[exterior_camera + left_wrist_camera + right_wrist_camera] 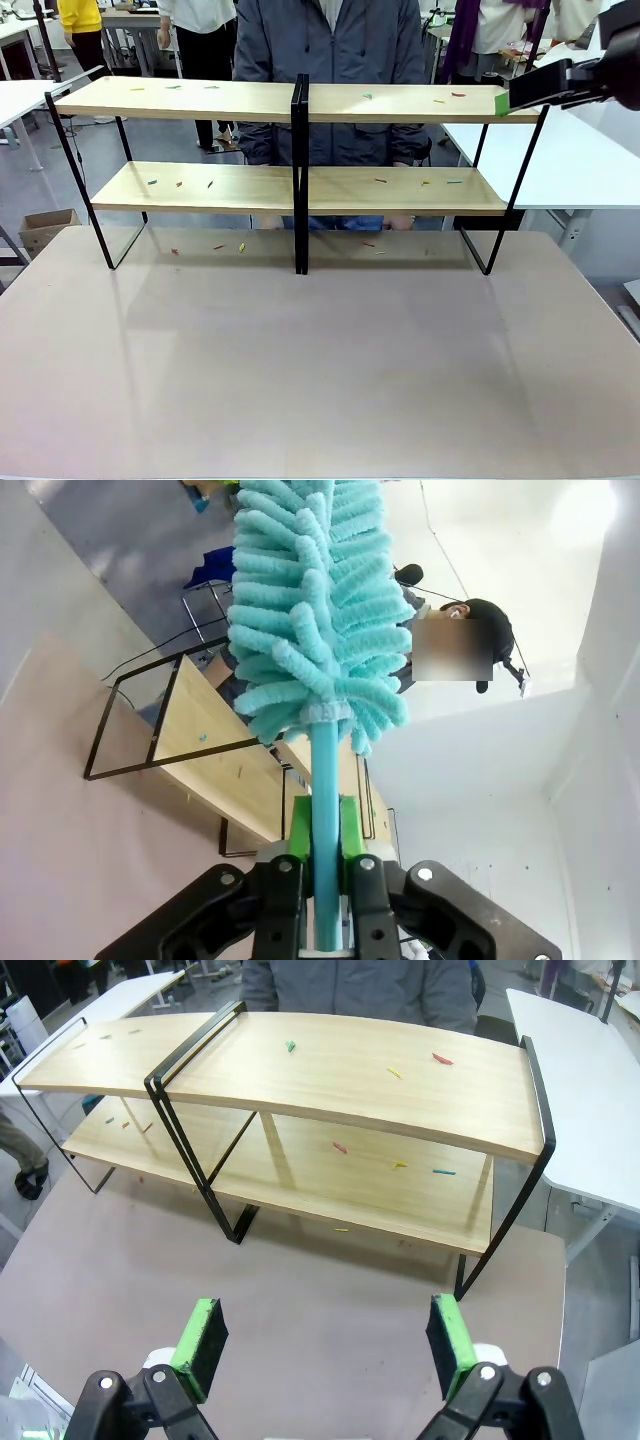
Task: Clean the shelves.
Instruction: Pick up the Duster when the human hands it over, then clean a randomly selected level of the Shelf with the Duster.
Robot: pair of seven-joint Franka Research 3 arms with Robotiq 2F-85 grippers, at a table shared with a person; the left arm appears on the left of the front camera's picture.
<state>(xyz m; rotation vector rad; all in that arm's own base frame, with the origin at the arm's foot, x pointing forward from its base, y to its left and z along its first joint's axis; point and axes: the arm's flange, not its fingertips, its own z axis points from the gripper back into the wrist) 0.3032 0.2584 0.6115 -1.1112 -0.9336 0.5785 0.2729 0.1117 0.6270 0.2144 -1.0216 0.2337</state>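
Grey bench (320,370) holds shelves (230,98) along its far side, long axis left-right, coloured scraps (367,96) on the boards. Duster (315,610) clenched in left gripper (325,830), shelves ahead of it, probably well apart. Empty right gripper (325,1335) released, near top board's right end.

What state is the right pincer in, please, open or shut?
Open: the right pincer shows its green pads wide apart, nothing between them.
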